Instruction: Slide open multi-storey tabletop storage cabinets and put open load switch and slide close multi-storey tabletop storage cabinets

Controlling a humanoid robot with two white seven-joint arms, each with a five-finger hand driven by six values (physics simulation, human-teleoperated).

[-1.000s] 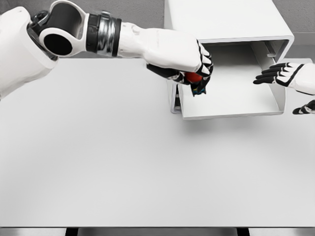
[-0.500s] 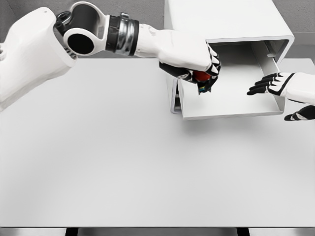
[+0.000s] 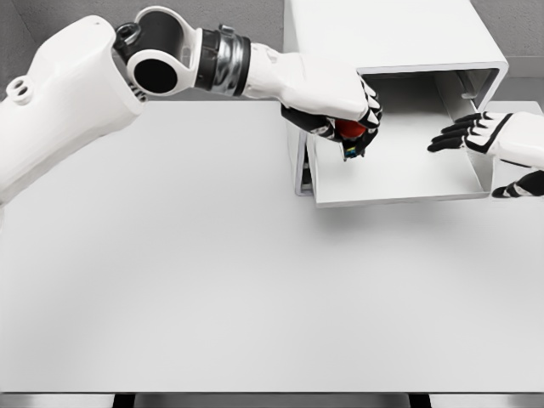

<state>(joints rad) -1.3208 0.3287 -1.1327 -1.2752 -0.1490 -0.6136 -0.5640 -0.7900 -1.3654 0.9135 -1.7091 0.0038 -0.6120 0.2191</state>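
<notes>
**Red switch held over the left side of the open drawer**

Red and dark, with a small coloured mark low on it, the switch (image 3: 349, 134) sits inside the left hand (image 3: 344, 106), whose fingers are curled closed around it, so only a little of it shows under the knuckles. The hand hangs just above the left inner wall of the drawer (image 3: 399, 197), which is pulled out from the white cabinet (image 3: 382, 34) at the far right corner of the table (image 3: 212, 280). The switch is therefore already over the drawer floor, close to its left wall and nearer the front edge than the back. I cannot tell its long axis, because the fingers cover most of it.

The relation that matters now is vertical: the bare drawer floor lies straight below the hand and a little to the right. In my judgement the coming move is a short lowering and then a release; the near wall may catch the switch if the hand opens too far left.

The right hand (image 3: 476, 136) is at the right wall of the drawer, with the dark fingers stretched toward the inside and holding nothing. It looks just beside or touching that wall; which one I cannot tell. It is the nearer hand for pushing the drawer closed afterwards.
</notes>
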